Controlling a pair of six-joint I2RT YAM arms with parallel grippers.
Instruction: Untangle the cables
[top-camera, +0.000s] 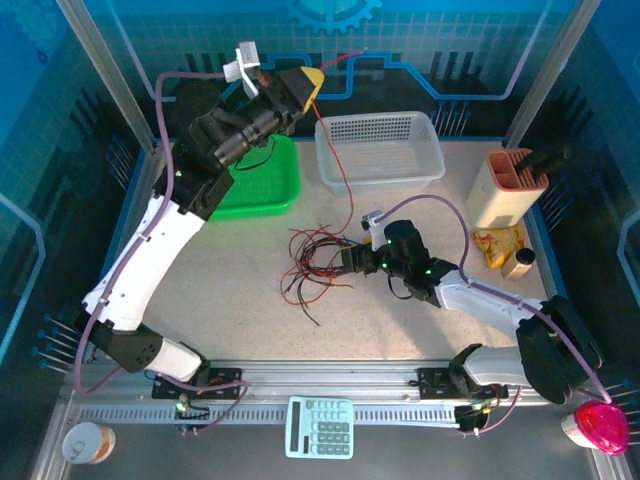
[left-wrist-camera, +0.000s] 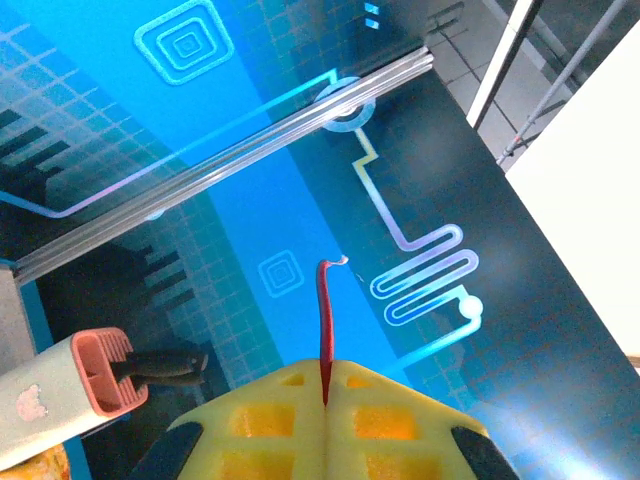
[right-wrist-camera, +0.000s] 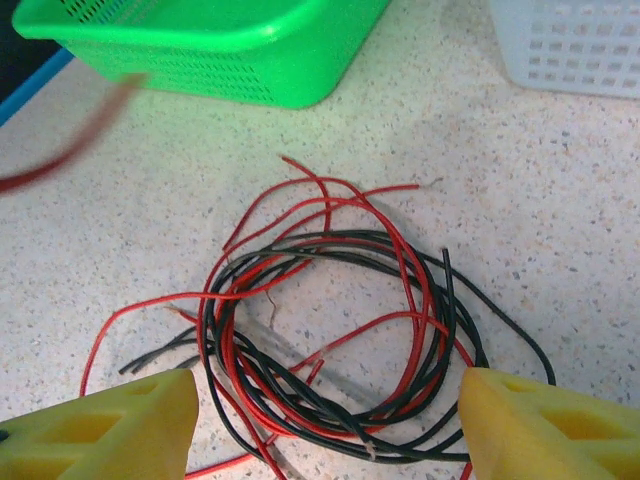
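Speckled off-white tabletop (top-camera: 250, 300) inside a blue-panelled enclosure. A tangle of thin red and black cables (top-camera: 312, 262) lies loosely coiled near the table's centre, in front of the green perforated plastic basket (top-camera: 268, 188) and the white perforated plastic basket (top-camera: 380, 150), touching neither. The left gripper (top-camera: 316, 82) is raised well above the table towards the back wall. In the left wrist view its yellow pads (left-wrist-camera: 270, 420) are pressed together on a single red strand (left-wrist-camera: 324, 310), whose short free end pokes out beyond the fingertips. From the top view this strand runs down across the white basket's front to the tangle. The right gripper (top-camera: 338, 260) sits low at the right side of the tangle. In the right wrist view its yellow fingers (right-wrist-camera: 100, 430) stand wide apart, straddling the coiled loops (right-wrist-camera: 330, 330) with nothing clamped between them. A pale blue desk calculator (top-camera: 320, 427) rests on the near rail between the arm bases.
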